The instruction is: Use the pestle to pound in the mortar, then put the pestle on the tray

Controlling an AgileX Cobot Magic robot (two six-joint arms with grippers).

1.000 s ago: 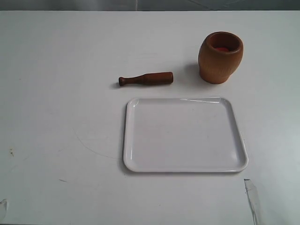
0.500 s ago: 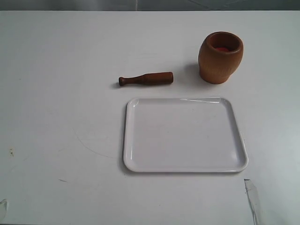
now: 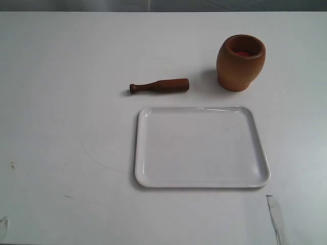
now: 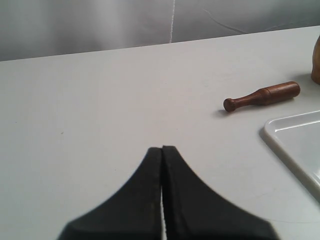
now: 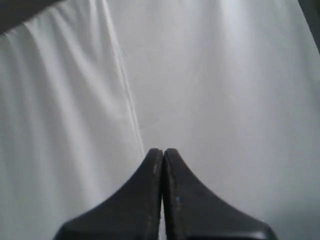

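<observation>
One pestle [image 3: 159,86], one mortar [image 3: 240,64], one tray [image 3: 202,148].

- mortar [image 3: 240,64]: light brown wood outside, reddish inside
- pestle [image 3: 159,86]: darker reddish-brown from end to end, a bit of shine on it
- tray [image 3: 202,148]: plain glossy white
- table [image 3: 66,102]: pale whitish grey, plain apart from a few faint dark specks and one thin curved scratch line
- left tool [image 4: 162,149] and right tool [image 5: 163,150]: both matte black
- backdrop [image 5: 200,75] in the right wrist view: greyish white with soft lighter streaks
</observation>
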